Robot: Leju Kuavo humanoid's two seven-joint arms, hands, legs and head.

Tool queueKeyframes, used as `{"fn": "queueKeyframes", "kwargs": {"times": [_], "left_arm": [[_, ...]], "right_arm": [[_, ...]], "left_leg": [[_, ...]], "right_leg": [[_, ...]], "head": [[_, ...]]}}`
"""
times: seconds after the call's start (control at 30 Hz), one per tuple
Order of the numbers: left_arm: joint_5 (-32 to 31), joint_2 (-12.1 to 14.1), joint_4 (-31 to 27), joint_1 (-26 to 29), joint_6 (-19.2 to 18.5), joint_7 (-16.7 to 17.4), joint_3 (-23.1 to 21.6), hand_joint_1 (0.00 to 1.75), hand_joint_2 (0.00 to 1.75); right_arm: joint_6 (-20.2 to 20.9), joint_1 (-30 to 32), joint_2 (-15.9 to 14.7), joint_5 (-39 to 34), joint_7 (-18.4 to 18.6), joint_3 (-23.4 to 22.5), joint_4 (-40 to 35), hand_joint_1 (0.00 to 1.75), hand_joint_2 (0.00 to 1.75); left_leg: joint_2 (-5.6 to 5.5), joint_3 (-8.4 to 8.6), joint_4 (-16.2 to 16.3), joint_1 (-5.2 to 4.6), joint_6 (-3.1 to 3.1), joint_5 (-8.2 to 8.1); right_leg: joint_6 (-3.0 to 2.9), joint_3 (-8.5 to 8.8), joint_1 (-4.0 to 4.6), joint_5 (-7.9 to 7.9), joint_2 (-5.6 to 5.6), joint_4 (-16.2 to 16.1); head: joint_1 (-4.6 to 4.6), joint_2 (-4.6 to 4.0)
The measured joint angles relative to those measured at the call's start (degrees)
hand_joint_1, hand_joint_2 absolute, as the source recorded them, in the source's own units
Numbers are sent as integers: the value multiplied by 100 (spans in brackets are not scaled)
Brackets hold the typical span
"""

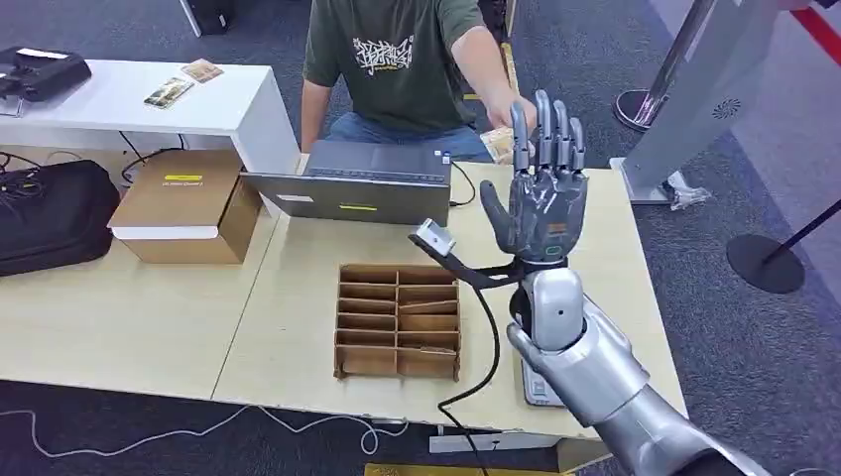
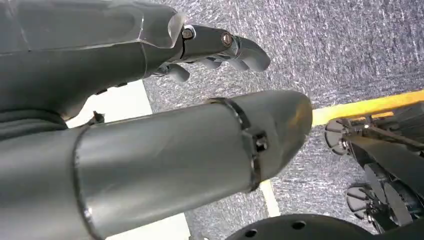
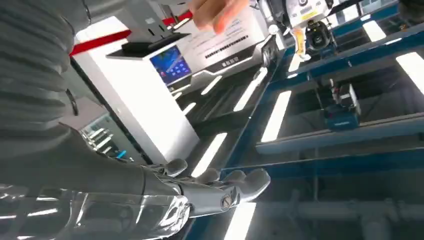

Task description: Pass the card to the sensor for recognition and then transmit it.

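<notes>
My right hand (image 1: 540,188) is raised above the table's right half, palm away from me and fingers straight up and spread, with nothing in it. Just behind its fingers, a person's hand (image 1: 508,107) holds a tan patterned card (image 1: 496,145) over the far table edge. A small grey sensor head (image 1: 433,238) on a black bracket with a cable sits just left of my wrist. In the right wrist view my fingers (image 3: 220,186) stretch out bare, and the person's hand (image 3: 216,12) is beyond them. My left hand (image 2: 220,45) hangs over carpet, loosely open, holding nothing.
A cardboard divider tray (image 1: 399,319) lies mid-table, with a grey laptop (image 1: 362,180) behind it. A cardboard box (image 1: 184,203) and a black bag (image 1: 50,213) sit to the left. Two more cards (image 1: 169,92) lie on the white side table. A kiosk (image 1: 694,89) stands at right.
</notes>
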Motion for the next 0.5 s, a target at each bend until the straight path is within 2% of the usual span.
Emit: {"fn": "queueKeyframes", "kwargs": {"times": [0.23,0.5], "left_arm": [[55,41,-31,2,-15,0,-7,0,0],[72,59,-33,11,-15,0,-9,0,0]], "right_arm": [[0,-310,93,0,-547,118,524,0,175],[0,-362,153,0,-651,118,664,0,175]], "left_leg": [[1,-1,1,-3,1,0],[-4,-2,1,-2,0,0]], "right_leg": [[1,0,-2,1,0,-2],[1,0,-1,0,-2,-1]], "head": [[2,0],[2,0]]}}
